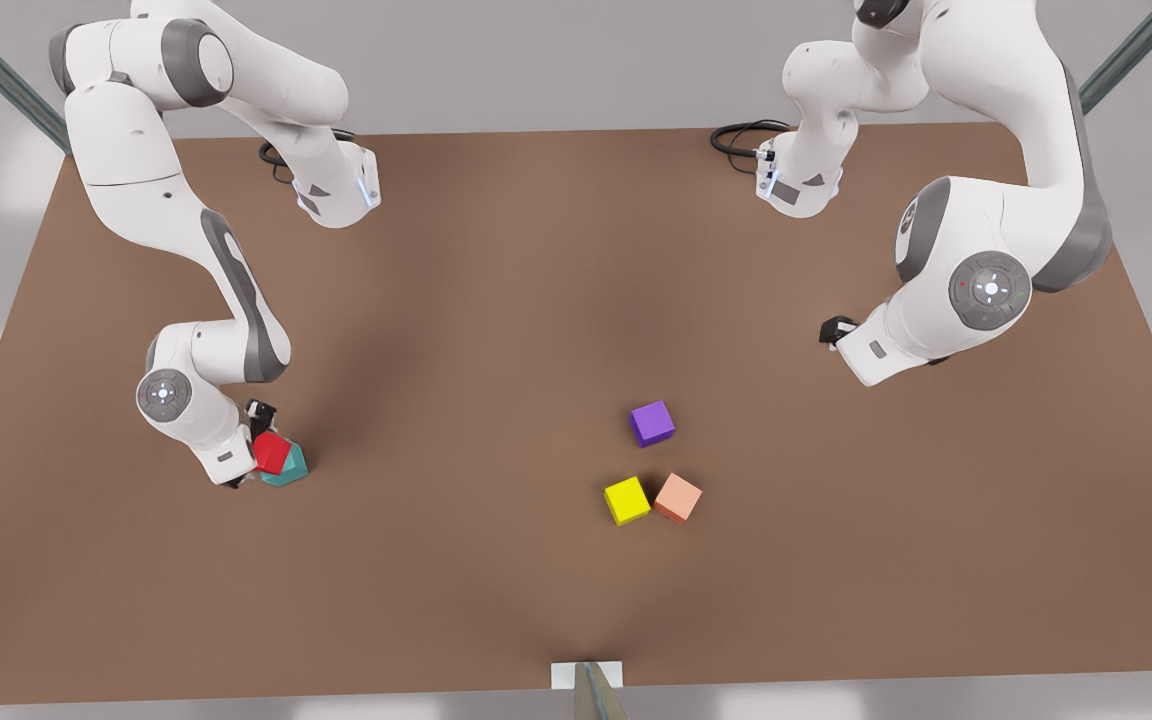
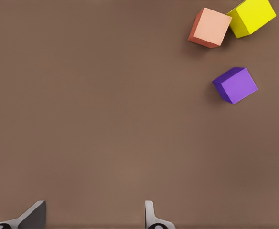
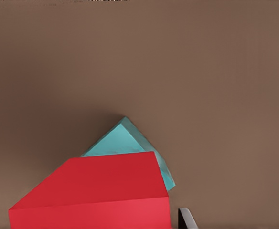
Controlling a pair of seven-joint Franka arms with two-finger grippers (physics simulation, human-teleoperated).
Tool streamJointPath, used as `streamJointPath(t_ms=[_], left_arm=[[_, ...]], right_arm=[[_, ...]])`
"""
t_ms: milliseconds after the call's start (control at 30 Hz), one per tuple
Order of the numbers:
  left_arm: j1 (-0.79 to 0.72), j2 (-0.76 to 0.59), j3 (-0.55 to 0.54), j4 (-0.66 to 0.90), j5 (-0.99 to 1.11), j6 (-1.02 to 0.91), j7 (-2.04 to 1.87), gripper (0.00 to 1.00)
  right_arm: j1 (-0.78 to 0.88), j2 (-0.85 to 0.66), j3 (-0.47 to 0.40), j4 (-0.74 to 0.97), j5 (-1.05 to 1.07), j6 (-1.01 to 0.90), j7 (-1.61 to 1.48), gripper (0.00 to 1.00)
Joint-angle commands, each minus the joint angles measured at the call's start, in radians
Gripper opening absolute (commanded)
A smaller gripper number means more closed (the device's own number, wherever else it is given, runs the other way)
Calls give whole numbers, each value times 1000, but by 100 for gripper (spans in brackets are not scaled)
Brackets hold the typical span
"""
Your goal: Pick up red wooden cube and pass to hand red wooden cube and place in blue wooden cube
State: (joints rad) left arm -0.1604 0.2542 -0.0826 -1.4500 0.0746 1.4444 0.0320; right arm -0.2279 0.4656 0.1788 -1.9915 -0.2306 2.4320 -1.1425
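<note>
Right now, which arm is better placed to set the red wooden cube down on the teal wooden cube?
The right. The right gripper already holds the small red wooden cube directly against the teal wooden cube. The left gripper hangs open and empty, far across the brown table, near the purple cube.

Two white Franka arms with grey joints

Rounded white shells, grey joint bands, round lit joint caps, small black grippers, blue-lit base sockets, and black cables coiled at the table's far edge.

Five cubes, two arms
</note>
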Motion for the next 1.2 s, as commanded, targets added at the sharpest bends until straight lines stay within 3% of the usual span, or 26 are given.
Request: streamJointPath(t_ms=[0, 200, 467, 567, 633, 667, 733, 800, 933, 1000, 1167], left_arm=[[-1, -1, 0, 0, 1, -1, -10, 100], [-1, 0, 0, 0, 1, -1, -12, 100], [-4, 2, 0, 0, 1, -2, -12, 100], [-4, 2, 0, -1, 1, -2, -12, 100], [-4, 7, 0, 0, 1, -2, -14, 100], [-4, 7, 0, -1, 1, -2, -12, 100], [-4, 8, 0, -1, 1, -2, -12, 100], [-4, 8, 0, -1, 1, -2, -12, 100], [-4, 8, 0, 0, 1, -10, -9, 100], [-1, 8, 0, 0, 1, -10, -9, 100], [-1, 8, 0, 0, 2, -10, -9, 100]], right_arm=[[1, -1, 2, 0, 2, 10, 95, 100], [1, -10, 10, 23, 5, -19, 89, 100], [4, -90, 54, 77, 103, -217, 83, 100], [7, -102, 85, 141, 151, -340, 84, 100], [10, -104, 107, 275, 180, -496, 125, 100], [13, -93, 107, 329, 181, -533, 254, 100], [15, -58, 96, 457, 165, -686, 799, 100], [10, -73, 91, 468, 122, -758, 1179, 100], [1, -219, 39, 654, 137, -1071, 1238, 100], [1, -216, -12, 666, 163, -1100, 1241, 100], [1, -203, -41, 686, 158, -1105, 1273, 100]])
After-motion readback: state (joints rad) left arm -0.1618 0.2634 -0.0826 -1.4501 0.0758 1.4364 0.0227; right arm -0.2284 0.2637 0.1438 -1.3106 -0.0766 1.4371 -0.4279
